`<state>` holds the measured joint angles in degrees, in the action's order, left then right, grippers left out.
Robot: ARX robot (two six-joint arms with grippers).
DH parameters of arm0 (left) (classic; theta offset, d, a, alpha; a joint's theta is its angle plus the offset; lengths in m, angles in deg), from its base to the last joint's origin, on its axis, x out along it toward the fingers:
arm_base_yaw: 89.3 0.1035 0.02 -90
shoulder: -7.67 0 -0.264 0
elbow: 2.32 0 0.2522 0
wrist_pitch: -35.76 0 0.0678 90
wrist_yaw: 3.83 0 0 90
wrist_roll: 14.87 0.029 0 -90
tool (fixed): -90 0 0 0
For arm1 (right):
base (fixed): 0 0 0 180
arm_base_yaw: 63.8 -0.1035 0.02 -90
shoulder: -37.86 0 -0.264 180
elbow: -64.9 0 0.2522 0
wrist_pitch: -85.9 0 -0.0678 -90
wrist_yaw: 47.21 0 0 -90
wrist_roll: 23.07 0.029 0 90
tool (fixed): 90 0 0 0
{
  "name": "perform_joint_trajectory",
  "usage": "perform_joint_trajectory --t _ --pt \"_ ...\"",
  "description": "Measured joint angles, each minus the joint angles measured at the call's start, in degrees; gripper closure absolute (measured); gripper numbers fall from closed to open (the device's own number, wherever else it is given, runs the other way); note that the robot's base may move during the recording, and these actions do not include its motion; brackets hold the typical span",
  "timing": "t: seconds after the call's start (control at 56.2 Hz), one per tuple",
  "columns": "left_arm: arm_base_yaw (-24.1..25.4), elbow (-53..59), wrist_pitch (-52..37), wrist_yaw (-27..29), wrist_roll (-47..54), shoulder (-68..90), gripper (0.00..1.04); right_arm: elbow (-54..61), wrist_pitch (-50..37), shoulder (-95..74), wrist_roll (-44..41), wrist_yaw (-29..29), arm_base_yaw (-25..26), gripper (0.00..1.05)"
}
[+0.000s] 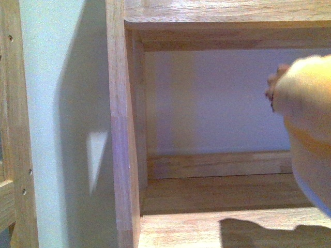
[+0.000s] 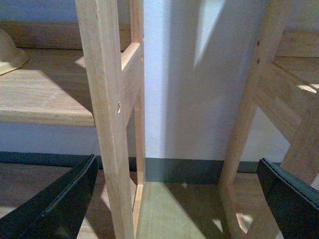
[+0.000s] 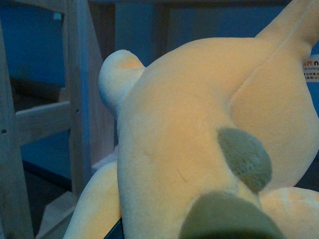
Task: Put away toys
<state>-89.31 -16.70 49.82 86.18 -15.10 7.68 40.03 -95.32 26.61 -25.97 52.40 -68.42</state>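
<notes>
The plush animal point(image 1: 307, 129), soft and orange-yellow, hangs at the right edge of the front view, above the wooden shelf board point(image 1: 217, 194). It fills the right wrist view, where the plush animal point(image 3: 189, 129) shows two grey-brown patches and a white tag. My right gripper is shut on it, with its fingers hidden behind the plush. My left gripper point(image 2: 179, 199) stands open, its dark fingers point(image 2: 55, 204) wide apart low down by a wooden post point(image 2: 109, 114), with nothing between them.
A wooden shelf unit with an upright side panel point(image 1: 121, 129) and an upper board point(image 1: 227, 13) frames the open compartment. A pale wall point(image 1: 62, 103) is to the left. In the left wrist view, a second wooden frame point(image 2: 259, 99) and a lower shelf point(image 2: 40, 94) stand over the floor.
</notes>
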Motion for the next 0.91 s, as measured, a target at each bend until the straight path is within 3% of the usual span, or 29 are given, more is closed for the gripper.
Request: perform_joint_trajectory --t 0.587,0.908 --pt "0.00 0.00 0.00 0.00 0.00 0.00 0.06 -17.11 -7.50 -12.79 -9.53 -6.16 -12.94 0.87" --pt "0.00 0.00 0.00 0.00 0.00 0.00 0.06 -26.08 -8.48 -18.05 -12.68 -4.15 -12.50 0.87"
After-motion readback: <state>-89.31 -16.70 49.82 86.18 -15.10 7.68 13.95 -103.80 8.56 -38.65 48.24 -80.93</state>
